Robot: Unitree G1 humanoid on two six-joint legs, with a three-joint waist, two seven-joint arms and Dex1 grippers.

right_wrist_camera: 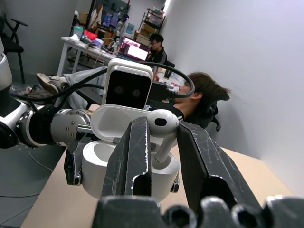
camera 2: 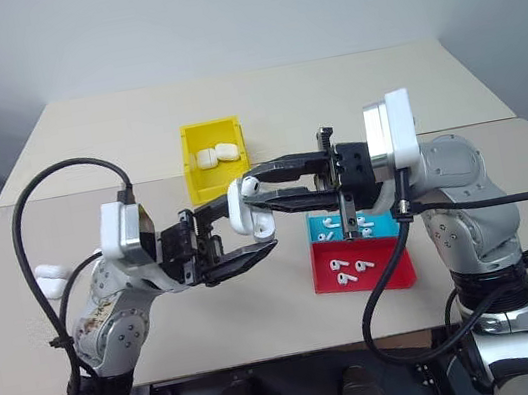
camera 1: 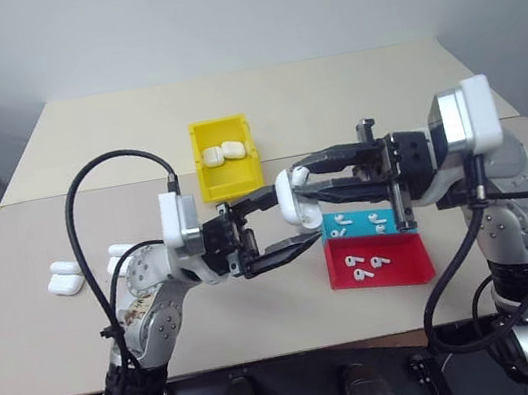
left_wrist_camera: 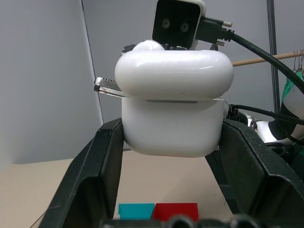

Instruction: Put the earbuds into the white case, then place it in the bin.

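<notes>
The right gripper [right_wrist_camera: 159, 142] pinches one of the earbuds [right_wrist_camera: 163, 124] between its two black fingers, the rounded head showing above the fingertips and the stalk pointing down into the open white case [right_wrist_camera: 102, 164], whose lid [right_wrist_camera: 116, 122] is swung back behind it; in the head views this gripper reaches in from the robot's right, level over the table, its tips meeting the case in mid-air. The left gripper [left_wrist_camera: 173, 142] is clamped on that same white case, a finger pressed against each side of its body, holding it up above the table between the two arms, with the lid tipped away from the right gripper. Below and just to the right of the held case lie the teal tray [camera 1: 362, 224] and, in front of it, the red tray [camera 1: 381, 261], touching each other; both hold several loose earbuds scattered on their floors. The bin [camera 1: 225, 156], bright yellow, stands farther back on the beige table [camera 1: 328, 95], well apart from the grippers, and holds two closed white cases side by side near its far end. Near the table's left edge, beside the left arm, a few more white cases [camera 1: 65, 277] lie in a small cluster. In the right wrist view a person sits at a desk in the room behind
</notes>
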